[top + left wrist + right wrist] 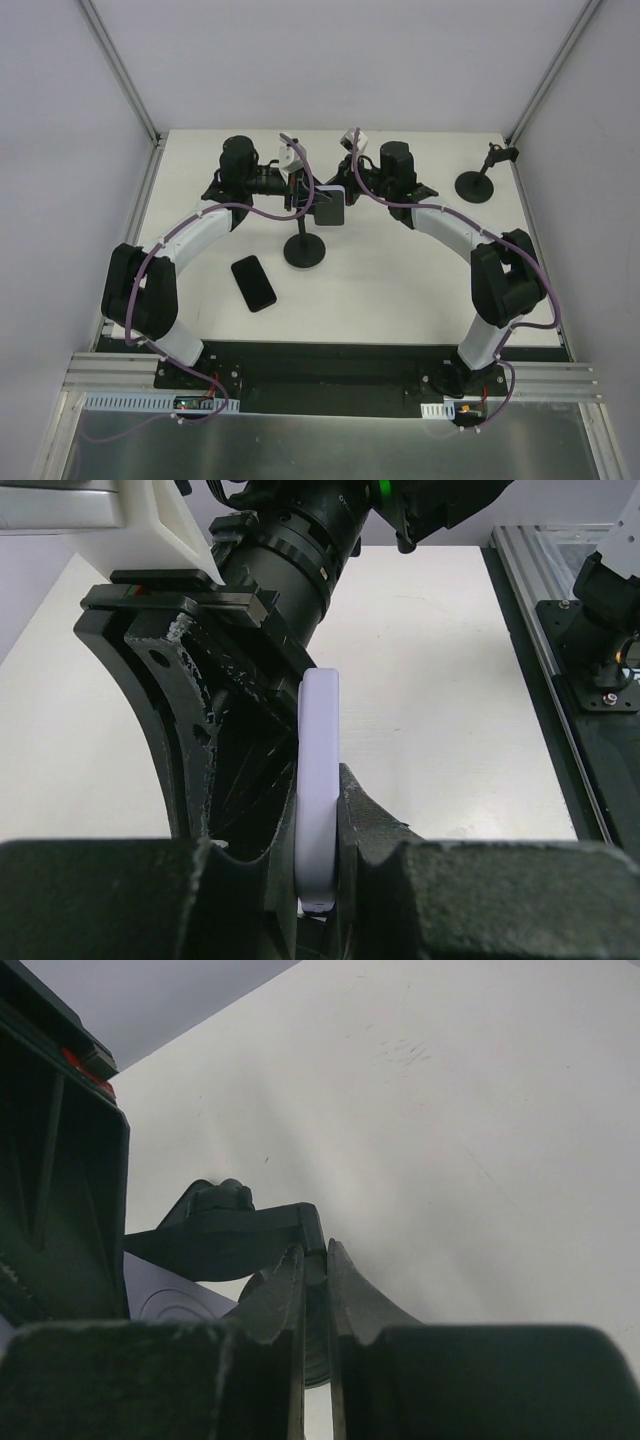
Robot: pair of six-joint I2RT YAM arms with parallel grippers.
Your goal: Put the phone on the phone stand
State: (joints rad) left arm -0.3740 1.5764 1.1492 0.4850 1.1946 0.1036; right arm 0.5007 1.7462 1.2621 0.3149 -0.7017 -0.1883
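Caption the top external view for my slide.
Left claw, gripping a white phone, meets right claw at the phone stand; a black phone lies flat on the table.

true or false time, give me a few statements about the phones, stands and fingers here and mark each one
1. A black phone lies flat on the table. True.
2. The left fingers clamp a white phone. True.
3. Only one stand is on the table. False: a phone stand is at the centre and a second stand at the far right.
4. The right fingers are spread wide. False: they are almost closed on a thin dark part of the phone stand.
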